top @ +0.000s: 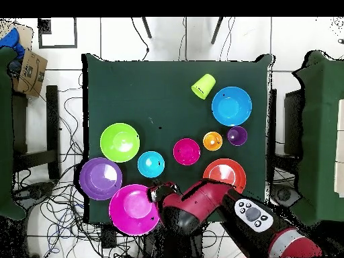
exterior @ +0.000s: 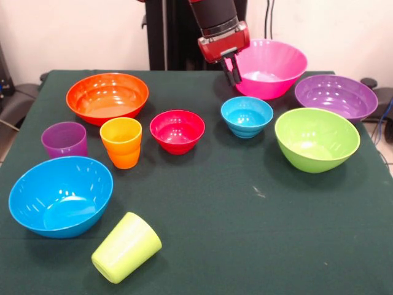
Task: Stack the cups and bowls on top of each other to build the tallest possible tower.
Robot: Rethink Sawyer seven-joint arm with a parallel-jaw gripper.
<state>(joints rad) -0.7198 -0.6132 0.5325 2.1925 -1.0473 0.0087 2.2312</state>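
All bowls and cups stand apart on the green table; nothing is stacked. My gripper (exterior: 233,75) hangs at the left rim of the big pink bowl (exterior: 273,67) at the back; in the overhead view it (top: 156,195) is by that bowl (top: 134,209). The small light blue bowl (exterior: 247,116) and small red bowl (exterior: 177,130) sit mid-table. The orange cup (exterior: 121,142) and purple cup (exterior: 64,139) stand upright at the left. The lime green cup (exterior: 126,247) lies on its side at the front. The orange bowl (exterior: 107,96), blue bowl (exterior: 60,195), lime green bowl (exterior: 317,139) and purple bowl (exterior: 336,96) sit around them.
The table's dark green cloth (exterior: 245,233) runs to the front edge. Black pedestal (exterior: 169,31) behind the table. Cables on the floor (top: 60,121) around the table.
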